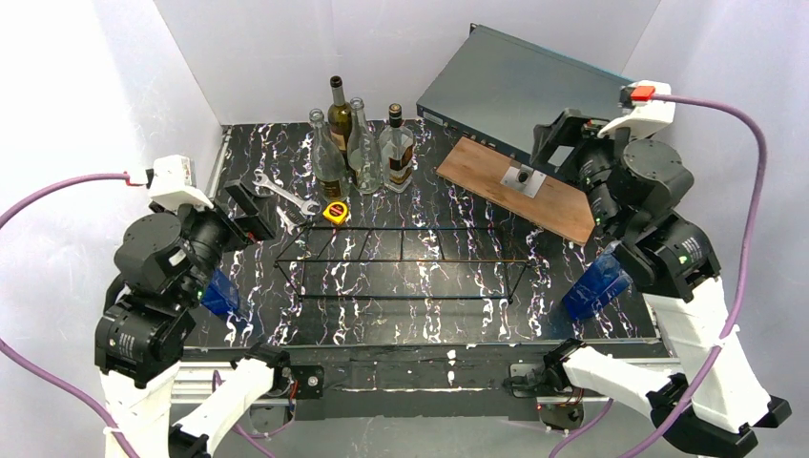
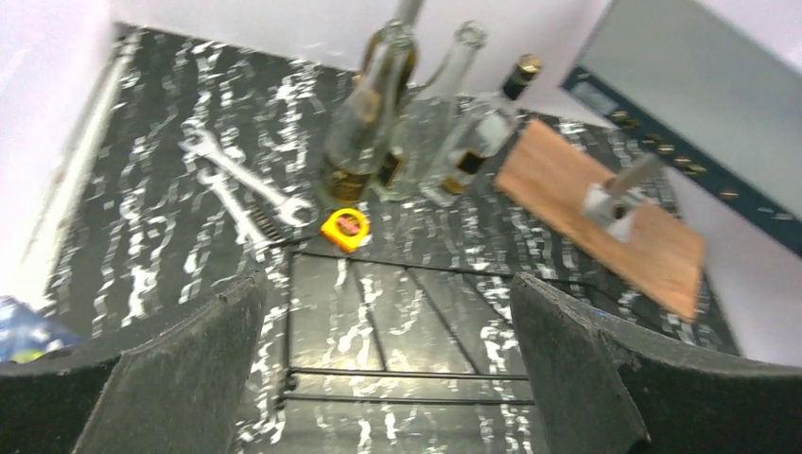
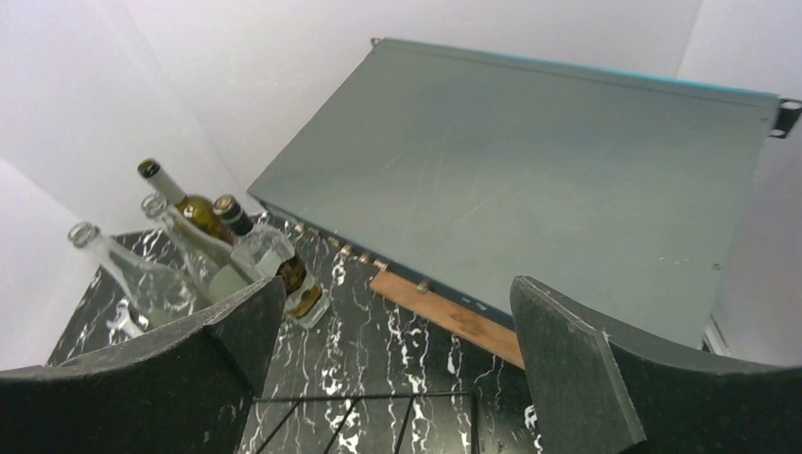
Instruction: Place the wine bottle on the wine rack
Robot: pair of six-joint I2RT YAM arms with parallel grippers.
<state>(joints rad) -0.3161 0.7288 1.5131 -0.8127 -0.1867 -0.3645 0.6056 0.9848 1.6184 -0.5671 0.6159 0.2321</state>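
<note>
Several bottles stand upright together at the back of the table: a dark green wine bottle [image 1: 340, 119], two clear ones [image 1: 327, 160] and a squat clear one with a dark cap [image 1: 397, 148]. The black wire wine rack [image 1: 401, 262] lies empty mid-table in front of them. My left gripper [image 1: 250, 210] is open and empty over the rack's left end; the left wrist view shows the rack [image 2: 407, 375] between its fingers and the bottles [image 2: 364, 123] beyond. My right gripper [image 1: 558, 143] is open and empty, held high at the back right. The right wrist view shows the bottles [image 3: 194, 213] and the rack's edge [image 3: 378, 402].
Two wrenches [image 1: 286, 196] and a yellow tape measure [image 1: 335, 212] lie left of the bottles, just behind the rack. A wooden board with a metal fitting [image 1: 520, 186] lies at the back right. A grey flat box [image 1: 515, 91] leans on the wall behind it.
</note>
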